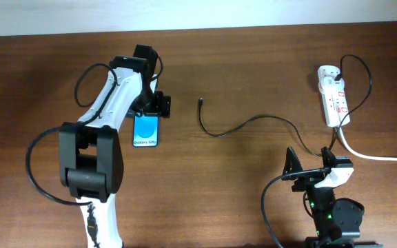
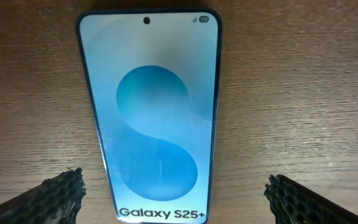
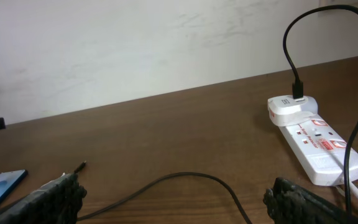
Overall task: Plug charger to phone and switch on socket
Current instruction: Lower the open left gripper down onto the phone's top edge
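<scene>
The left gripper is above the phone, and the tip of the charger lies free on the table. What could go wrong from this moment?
1. The open left gripper straddles the phone, which lies flat on the table. Closing on its thin edges may slide it instead of holding it.
2. The charger ends in a small tip lying apart from the phone. The open right gripper might grasp it crooked.
3. Pulling the charger may drag the socket.

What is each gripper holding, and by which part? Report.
Nothing is held. The left gripper is open astride the phone, not touching it; the right gripper is open, empty.
</scene>
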Controlling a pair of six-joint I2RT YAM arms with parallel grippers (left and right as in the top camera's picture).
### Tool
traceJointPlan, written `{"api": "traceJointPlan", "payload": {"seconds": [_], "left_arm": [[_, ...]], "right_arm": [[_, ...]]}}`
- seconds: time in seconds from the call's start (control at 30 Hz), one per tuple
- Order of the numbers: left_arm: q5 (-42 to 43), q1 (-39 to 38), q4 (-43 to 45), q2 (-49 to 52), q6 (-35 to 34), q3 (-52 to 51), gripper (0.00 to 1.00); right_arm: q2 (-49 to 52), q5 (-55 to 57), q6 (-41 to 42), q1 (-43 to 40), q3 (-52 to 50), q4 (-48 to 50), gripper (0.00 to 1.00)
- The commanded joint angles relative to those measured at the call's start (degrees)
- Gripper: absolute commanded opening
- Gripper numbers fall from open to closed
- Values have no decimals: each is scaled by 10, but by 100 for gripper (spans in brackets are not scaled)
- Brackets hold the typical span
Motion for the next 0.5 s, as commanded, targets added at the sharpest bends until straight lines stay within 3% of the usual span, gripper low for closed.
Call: {"api": "traceJointPlan", "payload": {"seconds": [0.0,0.47], "left_arm": [[6,0,0,17,14,8,99],[7,11,0,17,14,8,99]], "right_arm": [[-4,-7,5,-3,-4,1,98],[-4,-7,5,-3,-4,1,98]]}}
